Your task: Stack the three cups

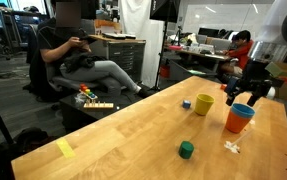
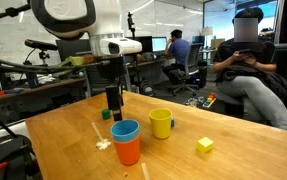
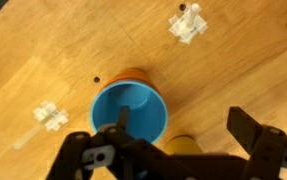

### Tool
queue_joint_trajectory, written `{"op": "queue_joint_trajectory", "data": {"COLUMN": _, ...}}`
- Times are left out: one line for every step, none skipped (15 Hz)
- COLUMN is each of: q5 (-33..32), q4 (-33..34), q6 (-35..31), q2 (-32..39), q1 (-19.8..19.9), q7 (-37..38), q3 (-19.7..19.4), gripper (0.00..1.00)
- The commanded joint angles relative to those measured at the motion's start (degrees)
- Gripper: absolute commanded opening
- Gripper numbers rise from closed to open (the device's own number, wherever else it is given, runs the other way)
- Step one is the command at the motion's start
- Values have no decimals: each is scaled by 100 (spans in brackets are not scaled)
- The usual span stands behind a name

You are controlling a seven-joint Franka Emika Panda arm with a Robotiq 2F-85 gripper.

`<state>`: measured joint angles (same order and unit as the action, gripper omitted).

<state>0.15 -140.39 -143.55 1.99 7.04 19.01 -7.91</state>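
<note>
The blue cup [image 1: 241,111] sits nested inside the orange-red cup [image 1: 238,125]. The stack also shows in an exterior view, blue cup [image 2: 124,130] in orange-red cup [image 2: 129,153], and in the wrist view, blue cup [image 3: 130,108] with an orange rim [image 3: 133,73] behind it. The yellow cup [image 1: 203,104] [image 2: 161,123] stands upright alone beside the stack. Its top shows in the wrist view [image 3: 178,145]. My gripper [image 1: 245,97] [image 2: 113,101] [image 3: 183,125] is open and empty just above the stack, one finger over the blue cup's mouth.
On the wooden table [image 1: 133,130] lie a dark green block [image 1: 186,150] [image 2: 106,114], a tiny blue block [image 1: 186,103], a yellow block [image 1: 65,148] [image 2: 204,145] and clear plastic bits [image 1: 231,146] [image 3: 187,24]. A seated person [image 1: 83,55] is beyond the table.
</note>
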Motion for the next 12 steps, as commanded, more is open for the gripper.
{"op": "queue_joint_trajectory", "data": {"q5": -101, "q4": -14, "q6": -147, "q2": 100, "q1": 85, "q7": 20, "q3": -103, "gripper": 100}}
{"op": "queue_joint_trajectory", "data": {"q5": -91, "q4": -3, "q6": -179, "q2": 169, "q1": 94, "q7": 15, "q3": -125, "gripper": 100}}
{"op": "queue_joint_trajectory", "data": {"q5": -72, "q4": 9, "q6": -188, "q2": 225, "q1": 96, "q7": 6, "q3": -141, "gripper": 100}}
{"op": "queue_joint_trajectory", "data": {"q5": -57, "q4": 26, "q6": -227, "q2": 297, "q1": 89, "q7": 13, "q3": -157, "gripper": 100}}
{"op": "queue_joint_trajectory", "data": {"q5": -45, "q4": 44, "q6": -256, "q2": 350, "q1": 81, "q7": 17, "q3": -166, "gripper": 100}}
{"op": "queue_joint_trajectory", "data": {"q5": 0, "q4": 70, "q6": -270, "q2": 410, "q1": 70, "q7": -8, "q3": -161, "gripper": 100}}
{"op": "queue_joint_trajectory", "data": {"q5": 15, "q4": 96, "q6": -298, "q2": 474, "q1": 54, "q7": -7, "q3": -152, "gripper": 100}}
{"op": "queue_joint_trajectory", "data": {"q5": 15, "q4": 115, "q6": -318, "q2": 529, "q1": 41, "q7": -1, "q3": -148, "gripper": 100}}
{"op": "queue_joint_trajectory", "data": {"q5": -19, "q4": 130, "q6": -330, "q2": 600, "q1": 26, "q7": 21, "q3": -151, "gripper": 100}}
{"op": "queue_joint_trajectory", "data": {"q5": -34, "q4": 141, "q6": -329, "q2": 656, "q1": 17, "q7": 27, "q3": -157, "gripper": 100}}
{"op": "queue_joint_trajectory", "data": {"q5": -49, "q4": 154, "q6": -331, "q2": 715, "q1": 11, "q7": 29, "q3": -166, "gripper": 100}}
{"op": "queue_joint_trajectory", "data": {"q5": -52, "q4": 158, "q6": -336, "q2": 760, "q1": 7, "q7": 29, "q3": -177, "gripper": 100}}
